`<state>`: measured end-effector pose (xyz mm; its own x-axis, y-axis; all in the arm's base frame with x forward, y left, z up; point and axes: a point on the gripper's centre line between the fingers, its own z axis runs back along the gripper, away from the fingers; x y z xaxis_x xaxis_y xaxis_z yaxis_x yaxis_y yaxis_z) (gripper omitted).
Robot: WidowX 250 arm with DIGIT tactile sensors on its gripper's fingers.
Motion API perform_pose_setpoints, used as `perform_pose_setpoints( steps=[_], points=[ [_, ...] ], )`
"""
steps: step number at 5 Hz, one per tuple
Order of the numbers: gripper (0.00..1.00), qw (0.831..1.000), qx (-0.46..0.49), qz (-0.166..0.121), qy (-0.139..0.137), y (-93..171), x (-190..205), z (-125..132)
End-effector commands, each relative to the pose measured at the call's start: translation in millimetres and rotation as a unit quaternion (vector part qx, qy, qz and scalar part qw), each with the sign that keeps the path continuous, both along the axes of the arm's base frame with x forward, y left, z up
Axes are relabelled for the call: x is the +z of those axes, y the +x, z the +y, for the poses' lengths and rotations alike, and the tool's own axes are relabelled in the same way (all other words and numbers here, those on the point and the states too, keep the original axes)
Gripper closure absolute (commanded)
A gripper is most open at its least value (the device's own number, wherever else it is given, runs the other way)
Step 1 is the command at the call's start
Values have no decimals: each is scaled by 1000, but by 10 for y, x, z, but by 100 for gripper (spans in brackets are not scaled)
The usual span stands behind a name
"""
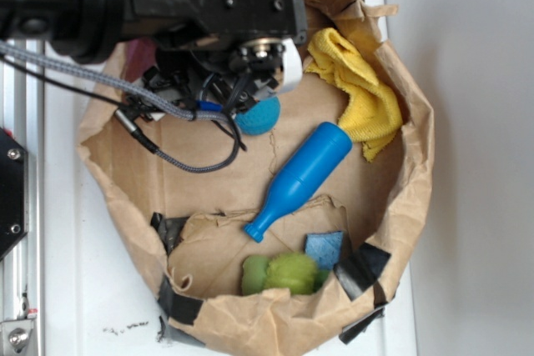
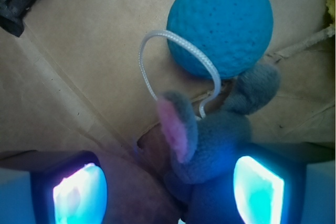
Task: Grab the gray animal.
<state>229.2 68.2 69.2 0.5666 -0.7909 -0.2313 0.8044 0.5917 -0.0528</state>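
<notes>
The gripper (image 2: 168, 190) is spread wide around the small soft gray plush animal with the pink inner ear (image 2: 210, 140), which lies beside the teal-blue dimpled ball (image 2: 220, 22) in the brown paper bag (image 1: 417, 122), so closing and lifting seem left.

Blue bottle (image 1: 300, 179) (beside yellow cloth (image 1: 360, 93))

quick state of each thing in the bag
gripper: open, straddling the gray animal
gray animal: lying between the fingers, not lifted
ball: resting beside the animal's head
bottle: lying on its side
yellow cloth: crumpled against the bag wall
green plush: lying free
</notes>
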Motion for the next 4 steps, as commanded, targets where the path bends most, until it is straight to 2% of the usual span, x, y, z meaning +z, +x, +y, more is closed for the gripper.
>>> perform_pose_setpoints(
  steps=[1, 2, 3, 4],
  points=[
    [0, 1000, 9, -18, 5, -21, 84, -10],
    [0, 999, 3, -46, 8, -12, 12, 52],
    [0, 999, 3, -50, 20, 24, -166, 191],
    [0, 999, 4, -44, 21, 61, -243, 221]
  ],
)
